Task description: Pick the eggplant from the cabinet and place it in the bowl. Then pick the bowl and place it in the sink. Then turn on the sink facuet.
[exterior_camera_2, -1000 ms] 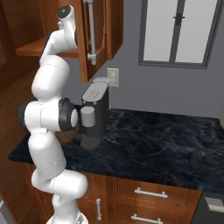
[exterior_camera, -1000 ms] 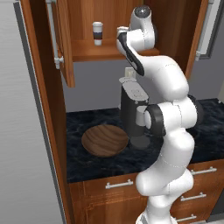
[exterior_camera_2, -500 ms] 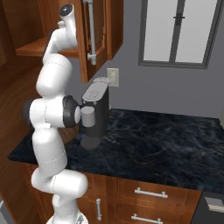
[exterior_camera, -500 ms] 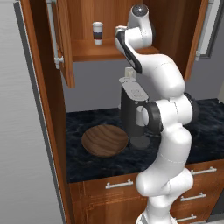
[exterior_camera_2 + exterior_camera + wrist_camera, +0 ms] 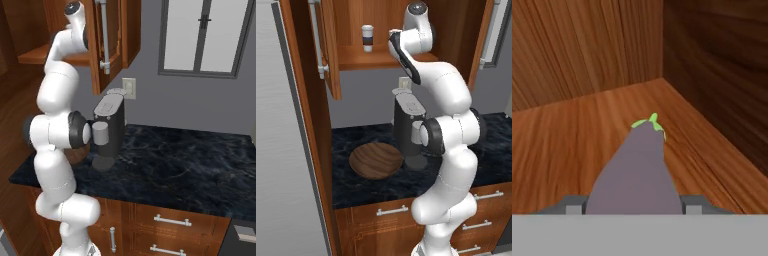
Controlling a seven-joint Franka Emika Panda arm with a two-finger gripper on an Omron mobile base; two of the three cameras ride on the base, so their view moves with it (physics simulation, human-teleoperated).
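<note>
Barely shifted, gripper (image 5: pixel 633 206) stays clamped on the eggplant (image 5: pixel 635 172) (stem pointing away) inside cabinet (image 5: pixel 587 125).

Arm reaching into the cabinet (image 5: pixel 112 35)
Upper left, the white arm (image 5: pixel 57 95) rises to the open cupboard; a dark coffee machine (image 5: pixel 109 131) stands centre-left on the black worktop (image 5: pixel 190 167).

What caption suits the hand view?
The eggplant lying between the hand's fingertips on the cabinet shelf.

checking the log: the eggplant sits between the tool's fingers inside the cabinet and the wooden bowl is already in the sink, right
Not quite. The bowl rests on the dark counter beside the coffee machine, as the left base view shows. The eggplant does sit between the tool fingers inside the cabinet.
</note>
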